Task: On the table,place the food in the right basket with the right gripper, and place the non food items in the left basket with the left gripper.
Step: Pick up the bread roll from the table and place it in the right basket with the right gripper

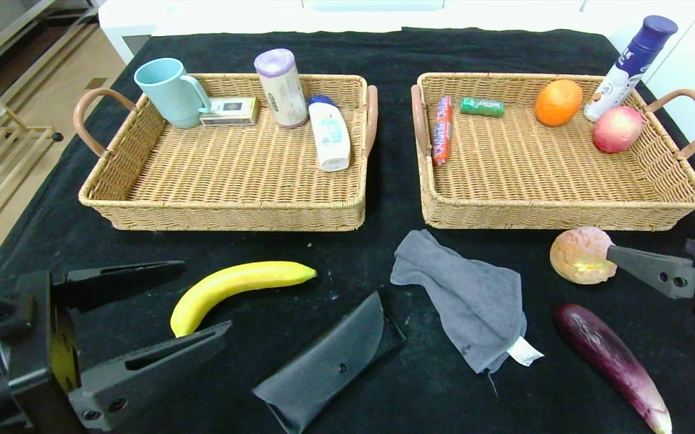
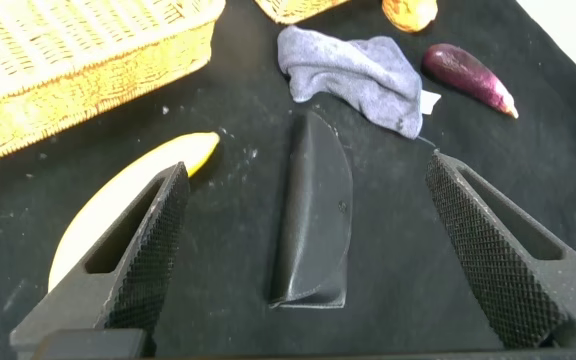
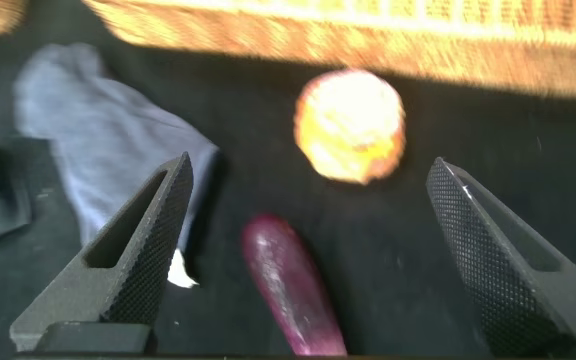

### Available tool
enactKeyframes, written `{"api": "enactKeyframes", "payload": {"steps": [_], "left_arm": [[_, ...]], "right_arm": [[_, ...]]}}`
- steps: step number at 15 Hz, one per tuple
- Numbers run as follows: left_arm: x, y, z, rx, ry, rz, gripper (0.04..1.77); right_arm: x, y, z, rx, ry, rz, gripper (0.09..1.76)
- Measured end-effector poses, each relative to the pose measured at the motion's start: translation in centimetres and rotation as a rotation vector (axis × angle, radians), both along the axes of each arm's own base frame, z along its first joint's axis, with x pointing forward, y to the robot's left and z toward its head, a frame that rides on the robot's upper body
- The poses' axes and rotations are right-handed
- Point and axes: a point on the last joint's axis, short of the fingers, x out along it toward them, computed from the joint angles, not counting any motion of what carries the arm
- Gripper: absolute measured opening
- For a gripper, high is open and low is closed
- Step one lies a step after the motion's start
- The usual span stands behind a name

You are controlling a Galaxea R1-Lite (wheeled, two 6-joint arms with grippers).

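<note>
Both your grippers stand wide apart and hold nothing. Your left gripper (image 1: 160,307) hovers low over the near left of the table, beside the banana (image 1: 235,288), lined up in its wrist view on the black case (image 1: 329,361), likely your next non-food pick. Your right gripper (image 3: 308,250) hangs above the bun (image 1: 582,255) and eggplant (image 1: 609,361), food for the right basket (image 1: 564,211). The grey cloth (image 1: 465,298) lies between, bound for the left basket (image 1: 226,214).

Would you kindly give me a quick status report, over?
Both claws open, empty: left claw by banana, right claw near bun. Cloth, case, eggplant unsorted. Nothing blocking.
</note>
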Motion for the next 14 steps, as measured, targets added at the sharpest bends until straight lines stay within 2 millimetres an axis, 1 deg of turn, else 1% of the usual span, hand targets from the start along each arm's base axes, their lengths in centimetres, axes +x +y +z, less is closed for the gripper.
{"api": "enactKeyframes", "payload": {"steps": [4, 6, 9, 14], "left_arm": [[-0.3, 0.1, 0.1, 0.003, -0.014, -0.001, 1.72], [-0.4, 0.2, 0.1, 0.007, -0.027, -0.001, 1.72], [-0.9, 0.4, 0.4, 0.0, -0.047, -0.001, 1.72], [-1.4, 0.6, 0.7, -0.007, -0.071, -0.002, 1.72]], "right_arm": [[1.0, 0.0, 1.3, 0.062, 0.163, -0.085, 1.71], [1.7, 0.3, 1.9, 0.092, 0.211, -0.111, 1.71], [3.6, 0.9, 1.5, 0.082, 0.248, -0.127, 1.71], [6.5, 1.0, 0.0, 0.057, 0.315, -0.175, 1.71]]}}
